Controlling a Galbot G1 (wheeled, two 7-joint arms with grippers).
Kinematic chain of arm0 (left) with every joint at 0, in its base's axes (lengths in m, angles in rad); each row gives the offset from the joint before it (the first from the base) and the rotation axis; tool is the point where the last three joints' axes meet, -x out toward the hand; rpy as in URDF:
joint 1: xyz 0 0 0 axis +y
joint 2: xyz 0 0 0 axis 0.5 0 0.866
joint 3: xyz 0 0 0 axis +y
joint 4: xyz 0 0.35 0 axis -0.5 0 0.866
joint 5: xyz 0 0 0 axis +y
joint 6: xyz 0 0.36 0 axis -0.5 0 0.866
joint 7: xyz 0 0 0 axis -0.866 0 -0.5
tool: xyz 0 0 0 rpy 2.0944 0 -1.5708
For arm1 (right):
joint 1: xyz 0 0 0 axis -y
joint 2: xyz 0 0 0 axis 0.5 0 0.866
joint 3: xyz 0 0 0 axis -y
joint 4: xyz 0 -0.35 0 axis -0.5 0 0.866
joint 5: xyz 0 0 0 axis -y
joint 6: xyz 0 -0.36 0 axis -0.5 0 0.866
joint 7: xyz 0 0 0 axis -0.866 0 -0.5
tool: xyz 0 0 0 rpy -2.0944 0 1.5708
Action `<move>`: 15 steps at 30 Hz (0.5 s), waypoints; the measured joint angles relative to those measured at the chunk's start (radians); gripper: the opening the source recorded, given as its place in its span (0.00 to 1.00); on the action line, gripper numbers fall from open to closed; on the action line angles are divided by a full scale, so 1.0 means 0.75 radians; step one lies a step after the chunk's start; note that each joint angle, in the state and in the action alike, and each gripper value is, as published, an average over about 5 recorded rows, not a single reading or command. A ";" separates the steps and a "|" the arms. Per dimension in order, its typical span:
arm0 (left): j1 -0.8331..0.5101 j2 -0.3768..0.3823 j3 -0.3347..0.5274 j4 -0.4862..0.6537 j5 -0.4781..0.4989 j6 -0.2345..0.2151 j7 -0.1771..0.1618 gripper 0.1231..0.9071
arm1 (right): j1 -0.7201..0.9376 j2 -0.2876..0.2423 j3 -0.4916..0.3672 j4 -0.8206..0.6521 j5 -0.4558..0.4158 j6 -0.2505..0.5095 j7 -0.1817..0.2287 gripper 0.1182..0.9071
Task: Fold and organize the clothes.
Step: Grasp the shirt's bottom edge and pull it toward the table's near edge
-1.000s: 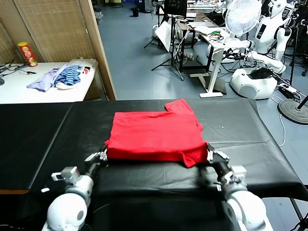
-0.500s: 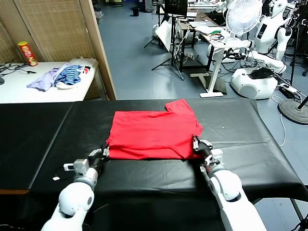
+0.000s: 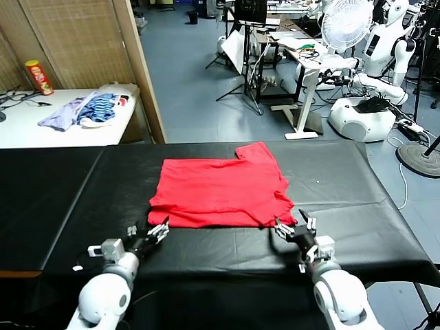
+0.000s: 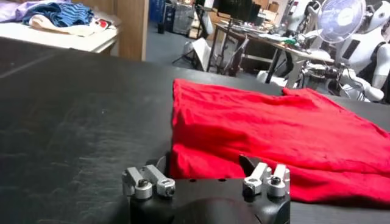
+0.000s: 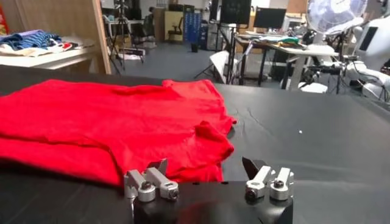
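Jaws of both grippers stand apart and empty: left gripper [image 3: 157,230] just short of the red T-shirt's [image 3: 221,192] near left corner, right gripper [image 3: 293,227] at its near right corner. Folded, the shirt hides any print. It lies mid-tabletop [image 3: 357,206] on black cloth; beyond, cluttered workshop floor.

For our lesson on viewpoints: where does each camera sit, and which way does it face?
Head: on the head, looking forward and down at the table and shirt; left gripper and right gripper show.
Left wrist: low behind the left gripper, facing the shirt.
Right wrist: low behind the right gripper, facing the shirt.
Shared by all: the shirt.
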 joint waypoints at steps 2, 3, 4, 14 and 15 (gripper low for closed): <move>0.000 -0.003 -0.001 0.008 0.003 -0.003 -0.001 0.20 | -0.005 0.001 0.001 0.002 0.005 -0.008 0.008 0.02; 0.000 -0.005 -0.002 0.011 0.008 -0.005 -0.002 0.14 | -0.009 0.001 0.002 0.007 0.010 -0.015 0.015 0.01; 0.002 -0.006 -0.003 0.013 0.014 -0.006 -0.004 0.08 | -0.014 0.000 0.005 0.013 0.018 -0.022 0.023 0.01; 0.102 -0.013 -0.052 -0.077 0.178 -0.036 -0.036 0.00 | -0.147 -0.036 0.060 0.176 0.054 -0.092 0.048 0.01; 0.118 -0.014 -0.060 -0.092 0.187 -0.037 -0.039 0.00 | -0.165 -0.039 0.065 0.189 0.056 -0.092 0.046 0.01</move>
